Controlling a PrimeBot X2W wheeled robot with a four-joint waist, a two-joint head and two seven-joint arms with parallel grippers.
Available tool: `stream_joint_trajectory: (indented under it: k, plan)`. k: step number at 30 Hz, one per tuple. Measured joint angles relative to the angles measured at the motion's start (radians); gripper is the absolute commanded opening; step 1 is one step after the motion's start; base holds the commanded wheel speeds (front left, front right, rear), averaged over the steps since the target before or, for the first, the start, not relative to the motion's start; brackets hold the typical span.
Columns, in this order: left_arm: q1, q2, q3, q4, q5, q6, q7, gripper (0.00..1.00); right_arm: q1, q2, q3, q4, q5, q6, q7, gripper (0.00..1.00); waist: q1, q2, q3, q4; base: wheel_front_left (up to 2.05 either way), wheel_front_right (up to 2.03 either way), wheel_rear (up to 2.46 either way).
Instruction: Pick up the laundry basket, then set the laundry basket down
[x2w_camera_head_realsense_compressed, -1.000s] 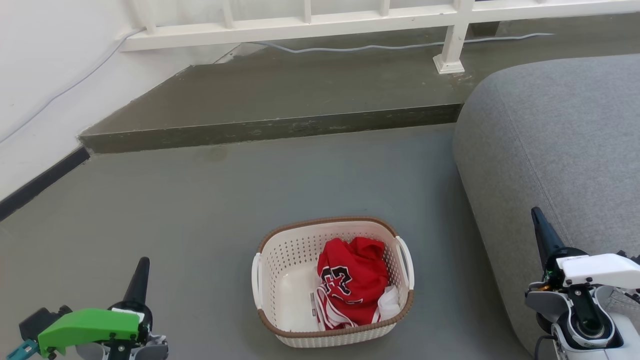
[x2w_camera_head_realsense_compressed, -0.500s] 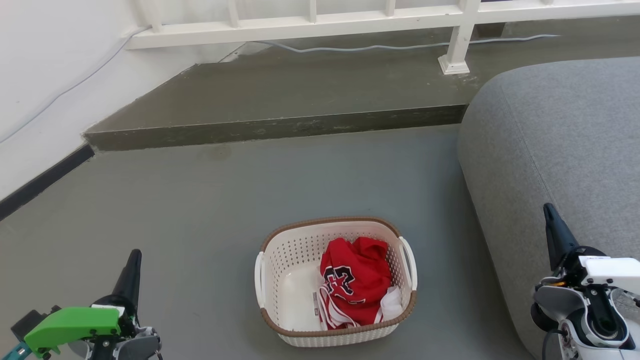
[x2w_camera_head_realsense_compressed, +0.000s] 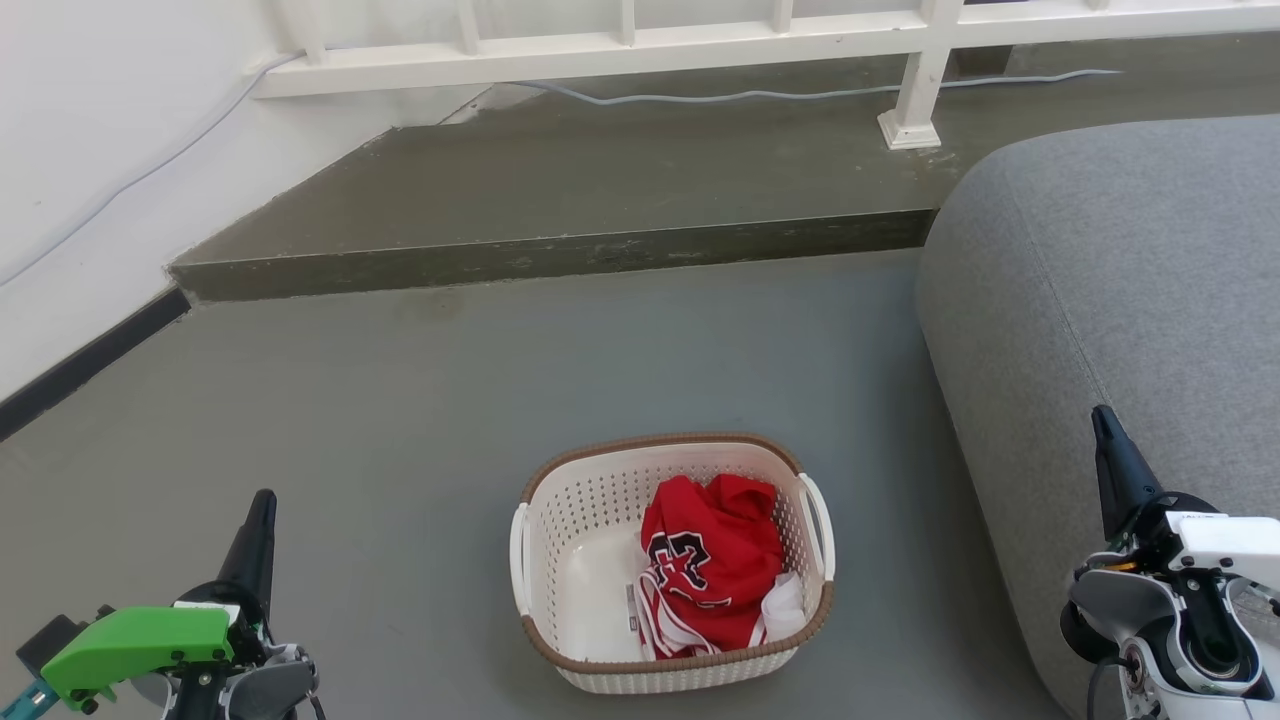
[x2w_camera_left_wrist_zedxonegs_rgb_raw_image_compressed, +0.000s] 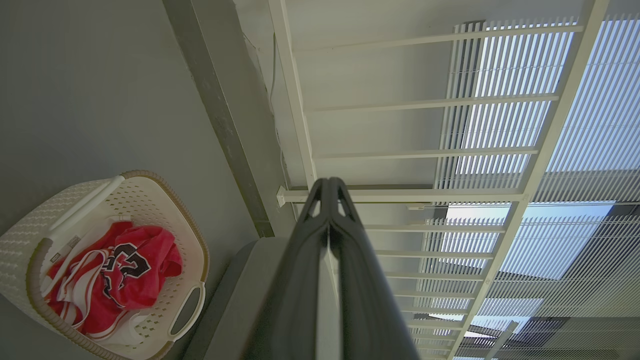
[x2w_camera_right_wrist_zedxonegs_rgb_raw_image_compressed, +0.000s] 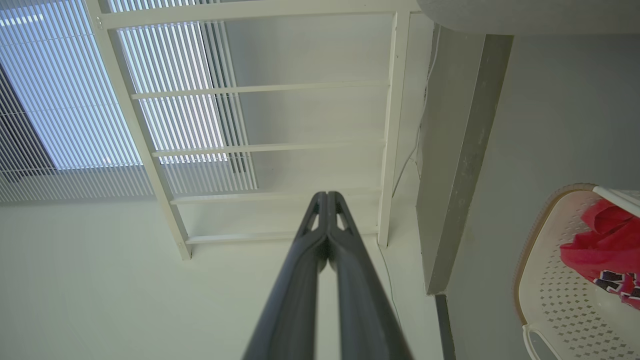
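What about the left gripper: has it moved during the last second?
Yes. In the head view the left gripper has drifted to the robot's left, away from the laundry basket.

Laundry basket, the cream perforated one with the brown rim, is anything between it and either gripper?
Nothing visible on the left. Only grey floor separates the cream perforated plastic basket from the left gripper; towards the right gripper there is floor, then the side of the grey sofa.

Left fingers (x2w_camera_head_realsense_compressed: 255, 540) drifted out toward left edge, right fingers (x2w_camera_head_realsense_compressed: 1115, 465) out toward right edge. Camera nudged too, whole scene slid slightly right.
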Motion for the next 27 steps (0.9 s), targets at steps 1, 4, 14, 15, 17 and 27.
stream_joint_trajectory:
  k: [1,4,14,15,17,27]
  plan:
    - [0.0,0.0,0.0,0.0,0.0,0.0,0.0,0.0,0.0,0.0,0.0,0.0,0.0,0.0,0.0,0.0,0.0,0.0,0.0,0.0,0.0,0.0,0.0]
    - [0.0,0.0,0.0,0.001,0.0,0.0,0.0,0.0,0.0,0.0,0.0,0.0,0.0,0.0,0.0,0.0,0.0,0.0,0.0,0.0,0.0,0.0,0.0]
    - [-0.001,0.0,0.001,0.004,0.0,0.0,0.0,0.0,-0.002,0.0,-0.001,0.0,0.0,0.0,0.003,0.0,0.0,0.0,0.0,0.0,0.0,0.0,0.0]
    - [-0.001,0.0,0.001,0.004,0.0,0.0,0.0,0.0,-0.002,0.0,-0.001,0.0,0.0,0.0,0.003,0.0,0.0,0.0,0.0,0.0,0.0,0.0,0.0]
    - [-0.001,0.0,0.001,0.004,0.0,0.0,0.0,0.0,-0.002,0.0,-0.001,0.0,0.0,0.0,0.003,0.0,0.0,0.0,0.0,0.0,0.0,0.0,0.0]
    - [-0.001,0.0,0.002,0.005,0.0,0.0,0.0,0.0,-0.003,0.0,-0.001,0.0,0.0,0.0,0.003,0.0,0.0,0.0,0.0,0.0,0.0,0.0,0.0]
